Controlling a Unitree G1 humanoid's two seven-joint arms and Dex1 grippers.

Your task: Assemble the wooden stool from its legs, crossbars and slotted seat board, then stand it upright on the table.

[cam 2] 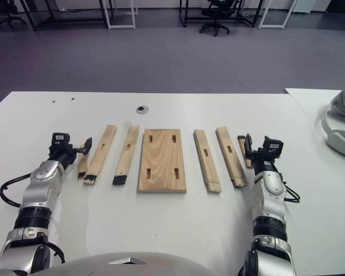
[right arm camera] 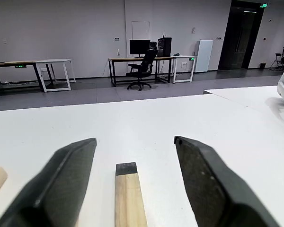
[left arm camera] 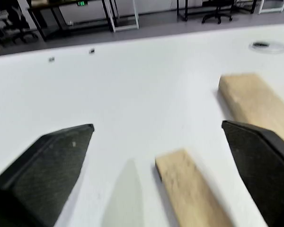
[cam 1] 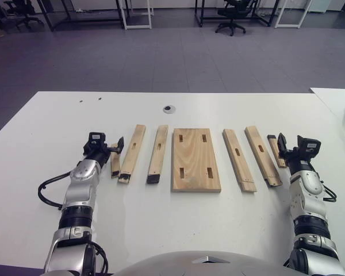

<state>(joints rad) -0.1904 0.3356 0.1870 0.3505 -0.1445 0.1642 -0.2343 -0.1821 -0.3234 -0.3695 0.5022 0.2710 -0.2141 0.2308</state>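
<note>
Left end effector point(left arm camera: 157, 126) and right end effector point(right arm camera: 135, 140) spread, each astride a crossbar point(left arm camera: 191, 189) (black tip point(right arm camera: 127, 168), right wrist view)

Left arm point(cam 1: 80, 185), right arm point(cam 1: 305, 196): silver-grey shells, black joint rings. Black cable point(cam 1: 40, 192) loops at left's 9 o'clock, second cable point(cam 1: 330, 196) at right's 3 o'clock. Fingers point(left arm camera: 52, 161): black wedges.

This is an office-style lab. A white table point(cam 1: 46, 132) stands on grey floor tiles point(cam 1: 161, 57), with metal-framed desks point(right arm camera: 54, 60), a swivel chair point(right arm camera: 142, 66) and a monitor point(right arm camera: 138, 47) behind.
</note>
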